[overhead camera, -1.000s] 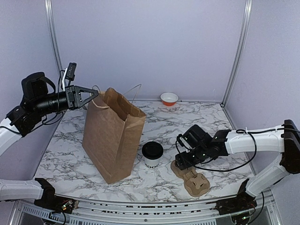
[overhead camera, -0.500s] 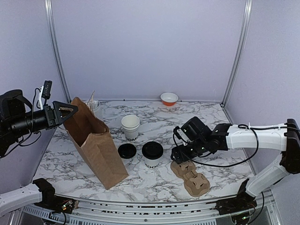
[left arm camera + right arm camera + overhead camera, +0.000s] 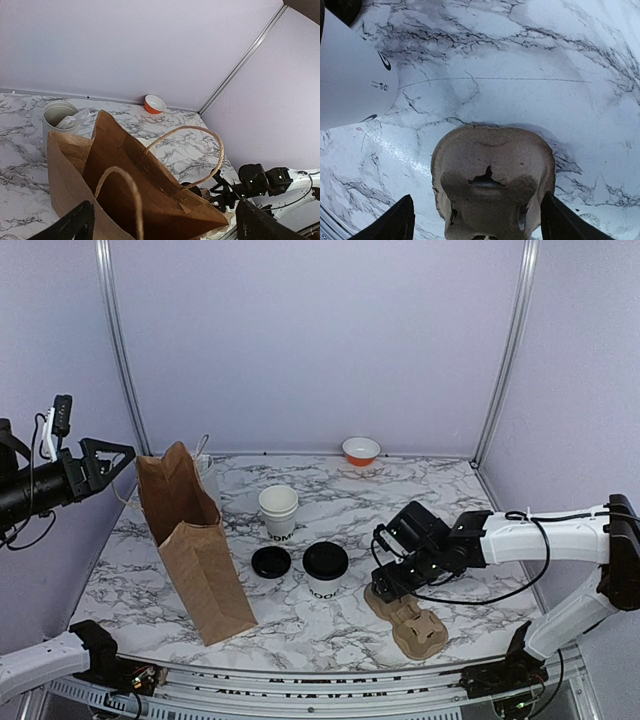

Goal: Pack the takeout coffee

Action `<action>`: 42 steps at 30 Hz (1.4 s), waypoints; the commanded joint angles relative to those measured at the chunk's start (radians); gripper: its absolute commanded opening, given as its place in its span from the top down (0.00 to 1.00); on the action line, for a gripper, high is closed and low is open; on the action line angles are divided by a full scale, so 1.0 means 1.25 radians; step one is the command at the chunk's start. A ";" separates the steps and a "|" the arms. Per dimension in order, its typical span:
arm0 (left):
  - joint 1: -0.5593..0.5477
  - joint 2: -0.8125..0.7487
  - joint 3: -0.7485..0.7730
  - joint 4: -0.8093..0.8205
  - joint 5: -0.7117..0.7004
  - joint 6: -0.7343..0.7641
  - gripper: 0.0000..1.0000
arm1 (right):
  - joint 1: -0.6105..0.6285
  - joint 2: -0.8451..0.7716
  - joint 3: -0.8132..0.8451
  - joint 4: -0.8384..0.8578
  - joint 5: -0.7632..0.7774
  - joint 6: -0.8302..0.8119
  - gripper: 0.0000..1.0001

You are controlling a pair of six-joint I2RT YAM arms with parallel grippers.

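Left claw (image 3: 118, 456): raised at the far left, off the table, jaws spread wide and holding nothing. Its camera looks down into the bag, so I'd guess it is there to steady the bag or catch a handle.
Paper bag (image 3: 195, 545): upright on the marble table (image 3: 470, 495), mouth gaping and both handles standing free. It probably stands open so the drink can go in from above.
Canister (image 3: 59, 117): just behind the bag, with something pale poking out. It is no part of the job, but it crowds the bag's back side.
Loose lid (image 3: 271, 561): black and flat on the table between the bag and the coffee, right in the straight path from one to the other.
Open cup (image 3: 278, 510): white, lettered and without a lid, a little behind the loose lid. It is easy to mistake for the real target.
Takeout coffee (image 3: 325, 570): lidded and upright near the middle of the table, right of the loose lid and just left of the carrier. Neither claw touches it.
Bowl (image 3: 361, 450): orange and white, at the back wall, well apart from everything else.
Right claw (image 3: 388, 580): low over the carrier's back end, jaws apart on either side of it and gripping nothing. Whether the fingers touch the pulp, I cannot tell.
Cup carrier (image 3: 492, 185): brown pulp, lying near the front edge. The claw looks set to grasp or shift it, perhaps for the cup.
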State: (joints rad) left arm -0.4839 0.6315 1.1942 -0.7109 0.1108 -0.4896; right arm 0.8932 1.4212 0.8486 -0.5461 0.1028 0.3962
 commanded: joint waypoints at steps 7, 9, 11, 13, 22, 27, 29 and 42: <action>0.004 0.032 0.114 -0.043 -0.050 0.046 0.01 | 0.062 0.039 -0.022 -0.022 0.049 0.046 0.16; 0.004 0.051 0.150 -0.048 -0.040 0.052 0.01 | 0.072 0.050 -0.025 -0.028 0.067 0.059 0.16; 0.004 0.071 0.181 -0.049 -0.012 0.056 0.01 | 0.074 0.054 -0.028 -0.037 0.087 0.081 0.17; 0.004 0.094 0.202 -0.049 0.019 0.056 0.01 | 0.073 0.056 -0.026 -0.048 0.110 0.097 0.18; -0.003 0.177 0.258 -0.019 0.145 0.041 0.01 | 0.073 0.044 -0.039 0.001 0.074 0.120 0.34; -0.112 0.242 0.297 -0.016 0.059 0.050 0.01 | 0.059 0.009 -0.047 0.041 0.022 0.132 0.40; -0.245 0.280 0.329 -0.018 -0.055 0.067 0.01 | 0.040 -0.012 -0.056 0.061 -0.007 0.137 0.42; -0.609 0.575 0.410 0.058 -0.358 0.021 0.01 | -0.161 -0.200 -0.210 0.325 -0.271 0.226 0.46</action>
State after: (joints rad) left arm -1.1778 1.2781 1.7042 -0.7170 -0.2359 -0.4236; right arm 0.7574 1.2335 0.6319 -0.3069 -0.0982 0.6098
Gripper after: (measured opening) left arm 0.992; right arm 0.547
